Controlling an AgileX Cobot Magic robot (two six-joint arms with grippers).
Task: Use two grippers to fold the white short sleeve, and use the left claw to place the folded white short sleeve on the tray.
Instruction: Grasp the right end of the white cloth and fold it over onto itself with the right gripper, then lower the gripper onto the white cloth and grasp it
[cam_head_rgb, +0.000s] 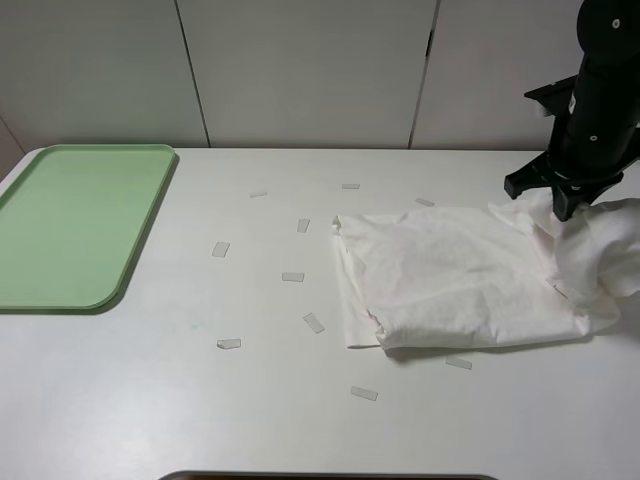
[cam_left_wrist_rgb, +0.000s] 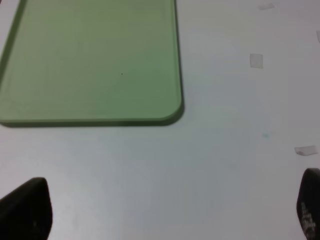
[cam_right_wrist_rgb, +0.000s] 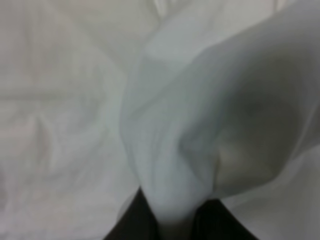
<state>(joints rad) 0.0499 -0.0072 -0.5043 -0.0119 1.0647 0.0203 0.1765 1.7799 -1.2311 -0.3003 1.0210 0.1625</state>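
Our right fingers are pinched nearly shut on a bunch of the white shirt; they hold its far right edge up off the worktop. The rest of the shirt lies crumpled on the right side of the worktop, well apart from the green tray on the left.

The shirt looks part folded, so we think the step now is to let go of the held edge about where it is. To do that well we should open just wide enough for the cloth to fall free; then we draw the fingers slow and straight away, so the edge lands even and no lump gets stuck under it. The cloth is soft and can slip; we should not tug hard, or the whole shirt may slide along.

Our left fingers are spread wide with nothing in them; they hang over bare worktop just beside a corner of the tray. We think they should come over and hold the shirt down. Small tape strips lie between tray and shirt; we need not touch them.
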